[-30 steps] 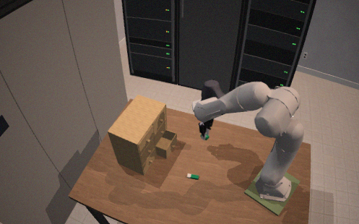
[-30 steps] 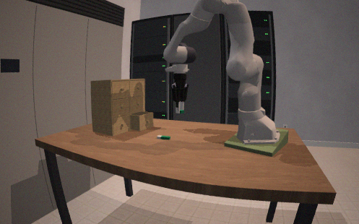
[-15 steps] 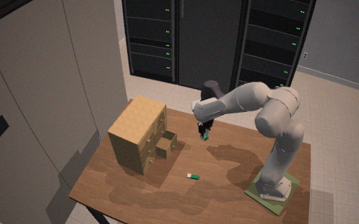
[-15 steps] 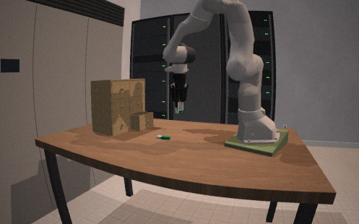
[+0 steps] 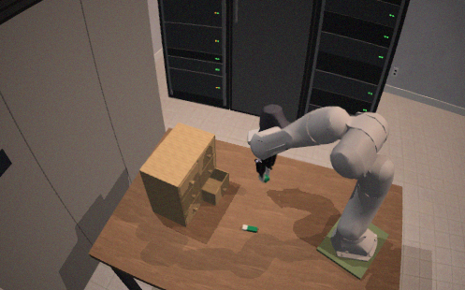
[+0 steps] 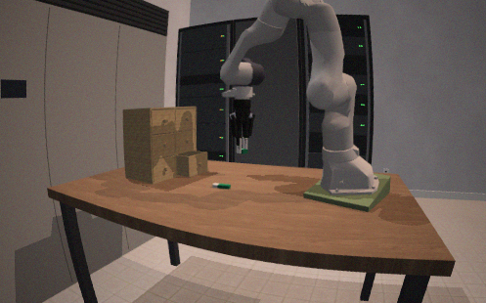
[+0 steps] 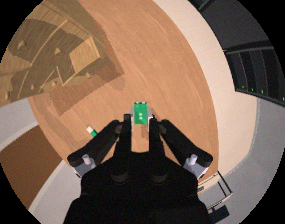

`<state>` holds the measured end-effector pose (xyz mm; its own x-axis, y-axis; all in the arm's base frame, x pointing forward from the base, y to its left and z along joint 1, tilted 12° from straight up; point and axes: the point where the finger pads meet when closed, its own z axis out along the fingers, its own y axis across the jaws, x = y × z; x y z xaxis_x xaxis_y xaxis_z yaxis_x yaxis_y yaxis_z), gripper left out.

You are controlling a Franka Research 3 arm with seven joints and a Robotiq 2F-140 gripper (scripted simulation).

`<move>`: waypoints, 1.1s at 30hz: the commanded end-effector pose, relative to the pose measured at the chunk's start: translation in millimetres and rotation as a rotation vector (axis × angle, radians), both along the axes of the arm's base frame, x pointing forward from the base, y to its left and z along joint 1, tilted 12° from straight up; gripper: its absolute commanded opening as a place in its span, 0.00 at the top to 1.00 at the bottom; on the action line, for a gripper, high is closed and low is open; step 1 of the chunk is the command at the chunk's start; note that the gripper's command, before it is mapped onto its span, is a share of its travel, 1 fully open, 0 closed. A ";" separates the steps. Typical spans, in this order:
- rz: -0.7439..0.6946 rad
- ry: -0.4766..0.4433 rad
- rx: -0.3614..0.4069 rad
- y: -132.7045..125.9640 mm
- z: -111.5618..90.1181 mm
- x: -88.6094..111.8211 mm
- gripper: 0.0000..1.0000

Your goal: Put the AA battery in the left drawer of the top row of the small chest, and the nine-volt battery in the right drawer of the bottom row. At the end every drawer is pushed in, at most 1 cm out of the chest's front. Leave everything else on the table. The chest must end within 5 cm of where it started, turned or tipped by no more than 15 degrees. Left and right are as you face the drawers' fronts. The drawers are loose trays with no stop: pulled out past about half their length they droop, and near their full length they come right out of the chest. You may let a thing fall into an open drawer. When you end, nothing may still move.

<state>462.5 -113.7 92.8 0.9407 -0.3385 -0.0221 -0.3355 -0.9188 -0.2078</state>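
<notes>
A: What is the gripper (image 6: 243, 148) gripping?

B: Its fingers are pinching nearly closed on a green block, the nine-volt battery (image 7: 140, 112), dangling above the table (image 6: 287, 230) at the centre of the exterior frame.

A: And the AA battery (image 5: 250, 228)?

B: It is lying on the wood, lower centre of the top frame, well apart from the small chest (image 5: 173, 164).

A: Any drawer out?

B: The bottom-row drawer (image 5: 216, 186) is sticking out of the chest's front, on the right-hand side.
</notes>
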 end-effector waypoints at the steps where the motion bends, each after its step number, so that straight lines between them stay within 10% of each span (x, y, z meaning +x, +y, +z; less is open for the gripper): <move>1: -0.051 0.012 0.005 2.2 0.1 -0.6 0.86; 33: -0.142 0.031 0.011 6.8 1.0 0.6 0.86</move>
